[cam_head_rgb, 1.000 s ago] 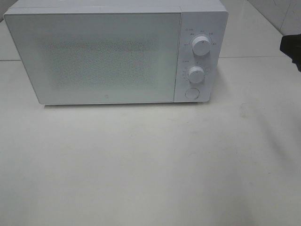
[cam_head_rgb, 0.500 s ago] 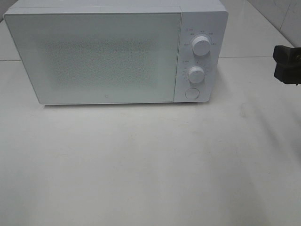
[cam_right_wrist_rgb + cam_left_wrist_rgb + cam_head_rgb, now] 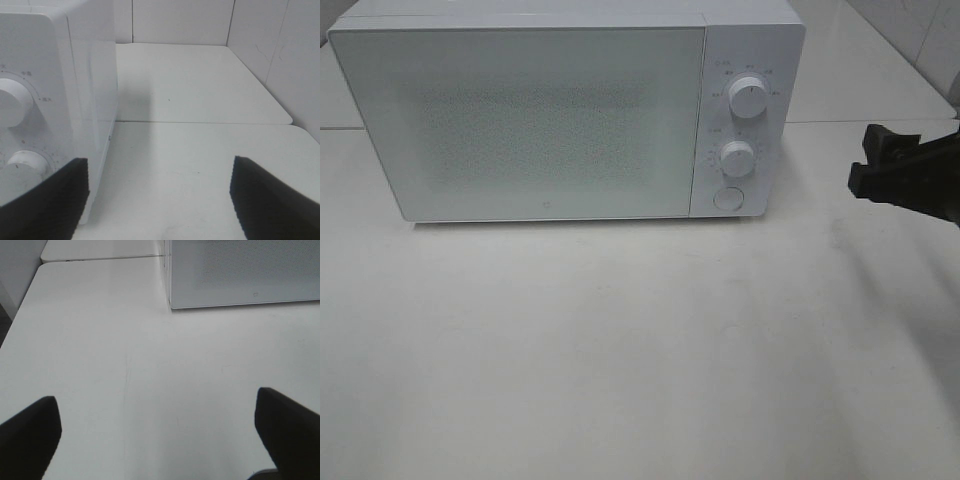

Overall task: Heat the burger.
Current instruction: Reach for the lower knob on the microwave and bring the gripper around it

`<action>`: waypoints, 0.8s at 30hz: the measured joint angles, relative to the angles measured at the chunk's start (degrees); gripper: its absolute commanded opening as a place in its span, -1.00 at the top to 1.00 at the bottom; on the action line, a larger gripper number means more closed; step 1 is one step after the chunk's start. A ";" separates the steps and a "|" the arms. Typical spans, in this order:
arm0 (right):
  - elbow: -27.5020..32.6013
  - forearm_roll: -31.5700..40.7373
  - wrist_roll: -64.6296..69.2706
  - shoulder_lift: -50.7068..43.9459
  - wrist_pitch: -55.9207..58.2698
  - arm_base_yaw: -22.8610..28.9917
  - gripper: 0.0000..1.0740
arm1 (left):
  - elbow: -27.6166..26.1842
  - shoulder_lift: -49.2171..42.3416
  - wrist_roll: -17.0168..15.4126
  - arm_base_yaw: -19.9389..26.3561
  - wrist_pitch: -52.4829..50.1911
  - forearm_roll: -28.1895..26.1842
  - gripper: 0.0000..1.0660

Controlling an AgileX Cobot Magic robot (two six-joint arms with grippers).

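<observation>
burger: not in view, whereabouts and bearing unknown | microwave [image 3: 565,120]: door shut | right end effector [image 3: 863,160]: wide open, empty, right edge of frame, nearer the knobs [image 3: 738,158] to its left | left end effector [image 3: 155,440]: wide open, empty, over tabletop [image 3: 620,350]

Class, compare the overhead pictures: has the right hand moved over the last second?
Yes. The right hand has come further into view from the right edge, lower and closer to the microwave.
</observation>
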 measured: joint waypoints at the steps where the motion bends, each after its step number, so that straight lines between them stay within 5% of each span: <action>1: -0.06 1.60 -0.11 1.15 -1.83 1.78 -0.42 | 0.00 0.00 0.00 0.00 0.00 0.00 -0.83; 13: -3.21 17.82 -0.57 12.72 -8.37 18.62 -0.40 | 0.00 0.00 0.00 0.00 0.00 0.00 -0.83; 24: -10.03 18.11 -0.17 19.65 -8.54 20.17 -0.40 | 0.00 0.00 0.00 0.00 0.00 0.00 -0.83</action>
